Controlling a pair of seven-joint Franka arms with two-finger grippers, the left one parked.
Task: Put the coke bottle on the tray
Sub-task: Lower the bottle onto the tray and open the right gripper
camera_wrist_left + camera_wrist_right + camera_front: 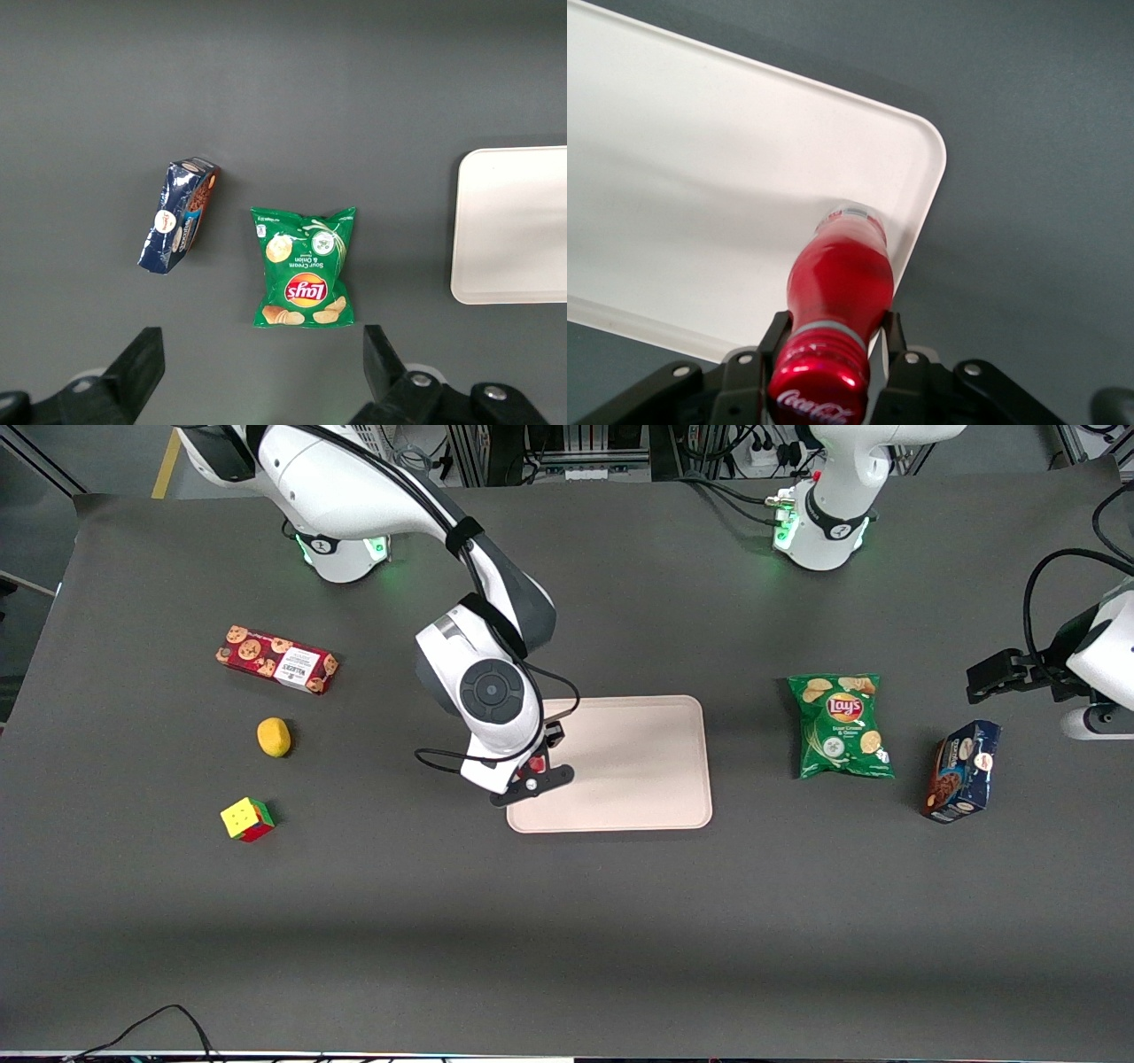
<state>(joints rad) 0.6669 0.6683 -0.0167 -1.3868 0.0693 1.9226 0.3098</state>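
The coke bottle point(840, 292) is standing upright with its clear base resting on or just above the tray point(700, 177), close to one rounded corner and near the rim. From the wrist camera I am looking down on its red cap, and the two jaws of the gripper point(833, 350) are pressing on the bottle at both sides, just under the cap, so the bottle is sitting between them and is held firmly. I judge that this high grip is leaving the base free, so it can meet the flat surface first and the bottle does not tip. Whether the base is already touching the tray, I cannot tell for sure.

In the front view the gripper point(534, 772) is hanging over the tray's point(638, 762) end that is toward the working arm, and only a small red piece of the bottle point(537, 763) is showing under the wrist.

Farther out, a chips bag point(840, 726) and a blue box point(961, 771) are lying toward the parked arm's end. A cookie box point(276, 660), a lemon point(274, 737) and a puzzle cube point(247, 818) are lying toward the working arm's end.
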